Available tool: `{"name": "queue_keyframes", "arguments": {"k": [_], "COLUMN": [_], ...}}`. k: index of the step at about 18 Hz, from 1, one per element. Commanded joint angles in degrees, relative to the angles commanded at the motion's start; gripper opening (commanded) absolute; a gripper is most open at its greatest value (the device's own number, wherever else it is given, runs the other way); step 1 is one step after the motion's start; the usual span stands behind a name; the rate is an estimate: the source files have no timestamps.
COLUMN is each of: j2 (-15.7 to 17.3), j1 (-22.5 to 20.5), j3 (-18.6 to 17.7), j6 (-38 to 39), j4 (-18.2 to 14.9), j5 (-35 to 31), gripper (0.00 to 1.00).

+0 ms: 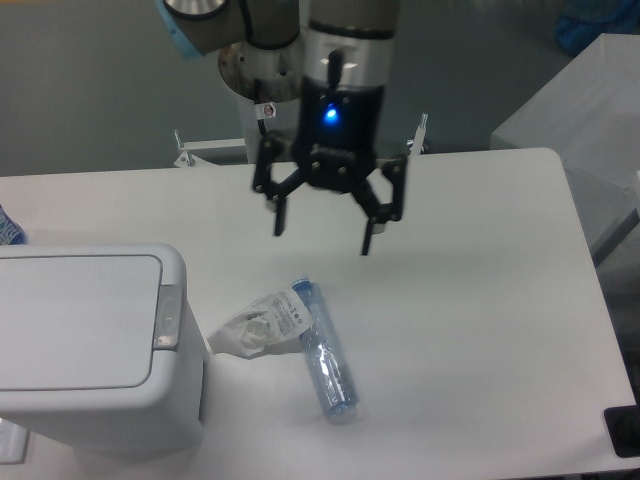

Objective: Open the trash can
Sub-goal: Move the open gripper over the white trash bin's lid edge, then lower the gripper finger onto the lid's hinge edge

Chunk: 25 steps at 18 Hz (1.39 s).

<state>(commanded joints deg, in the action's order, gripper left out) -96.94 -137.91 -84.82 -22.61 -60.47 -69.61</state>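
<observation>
The trash can is a boxy white bin at the front left of the table. Its flat lid lies closed, and the grey push-button strip runs along its right edge. My gripper hangs above the middle of the table, up and to the right of the bin. Its two black fingers are spread wide with nothing between them. It touches nothing.
A clear plastic bottle lies on the table right of the bin, with a crumpled white wrapper against it. A blue-and-white object shows at the left edge. A dark object sits at the front right corner.
</observation>
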Motion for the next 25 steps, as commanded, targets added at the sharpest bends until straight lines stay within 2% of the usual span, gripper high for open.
{"name": "queue_keyframes", "arguments": {"k": [5,7,15,25], "j2": [-2.6,-3.5,-5.2,-6.5], "j1": [2.7,3.3,5.5,6.2], "j3": [-0.1,0.3,0.4,1.0], "j6": [11.6,14.6,15.4,15.4], "j4": [3.2,3.6,3.7,3.7], "j5": [0.2,0.1,0.0,0.0], "gripper": [1.00,1.00,1.00,1.00]}}
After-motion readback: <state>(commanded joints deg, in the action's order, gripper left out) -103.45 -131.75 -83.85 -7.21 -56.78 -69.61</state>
